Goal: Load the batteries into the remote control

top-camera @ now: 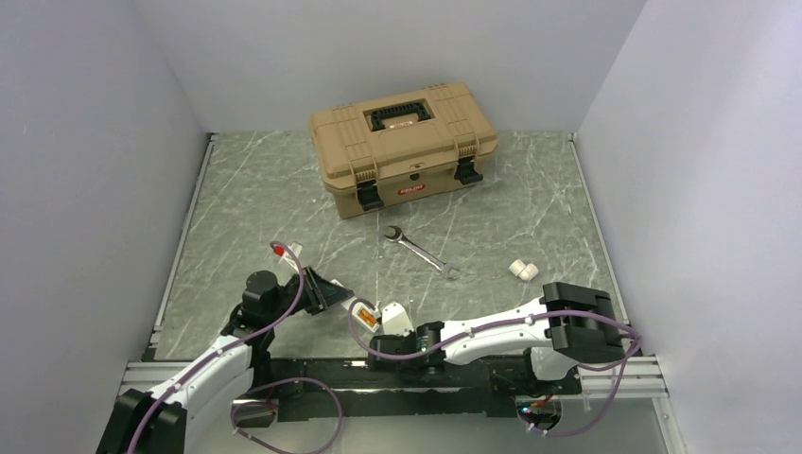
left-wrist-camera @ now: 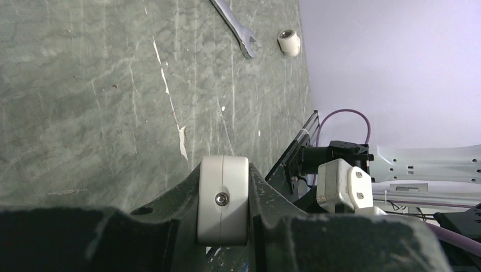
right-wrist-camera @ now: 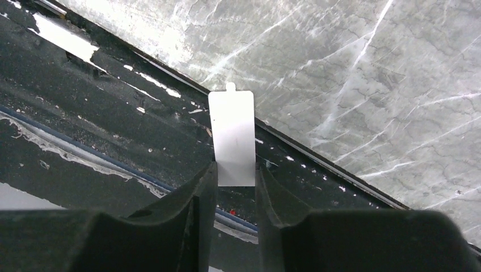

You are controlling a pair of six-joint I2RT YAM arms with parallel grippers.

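Observation:
My left gripper (top-camera: 339,299) (left-wrist-camera: 223,170) is shut on the white remote control (left-wrist-camera: 223,198), seen end-on with a seam and a small metal screw. In the top view the remote's orange-brown recess (top-camera: 364,313) sticks out past the fingers, low over the table's near edge. My right gripper (top-camera: 386,333) (right-wrist-camera: 235,168) is shut on a thin white plate with a small tab, the battery cover (right-wrist-camera: 231,133), held right next to the remote. A small white pipe fitting lies at the right of the table, apart from both grippers.
A steel wrench (top-camera: 421,249) (left-wrist-camera: 232,22) lies mid-table. A tan toolbox (top-camera: 402,147) stands closed at the back. The black rail (right-wrist-camera: 113,113) along the table's near edge runs under my right gripper. Grey walls enclose three sides.

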